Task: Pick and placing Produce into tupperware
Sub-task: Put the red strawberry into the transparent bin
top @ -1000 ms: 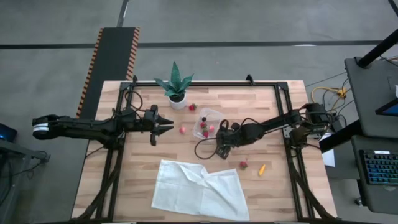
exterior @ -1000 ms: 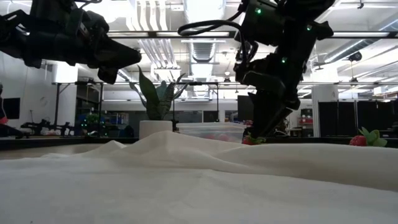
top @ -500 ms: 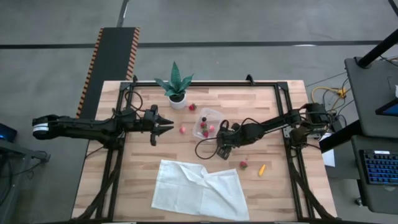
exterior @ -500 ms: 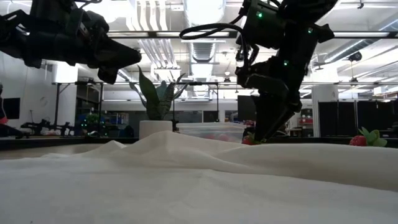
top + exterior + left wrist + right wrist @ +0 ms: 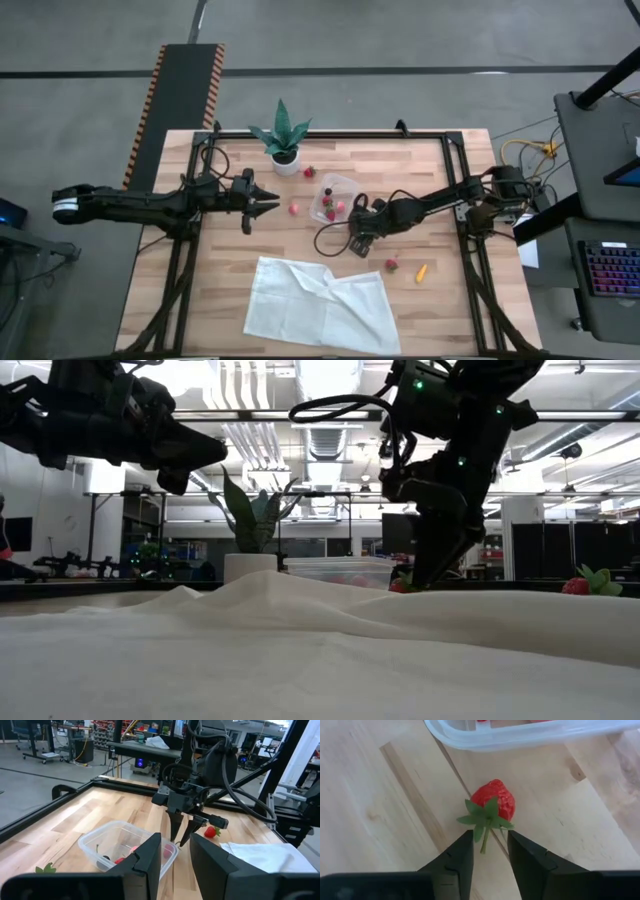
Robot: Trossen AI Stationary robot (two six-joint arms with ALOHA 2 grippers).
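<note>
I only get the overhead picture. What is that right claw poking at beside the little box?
Observer: A strawberry lying on the table next to the box. Its green stem points in between the right claw's fingers.
Visitor: So it's got it?
Observer: Not yet. The fingers stand apart, one on each side of the stem.
Visitor: And the left claw?
Observer: The left claw hangs well above the table, open, holding nothing.

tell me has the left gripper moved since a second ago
No. In the high view the left gripper sits at the same spot beside the plant pot as before.
</note>
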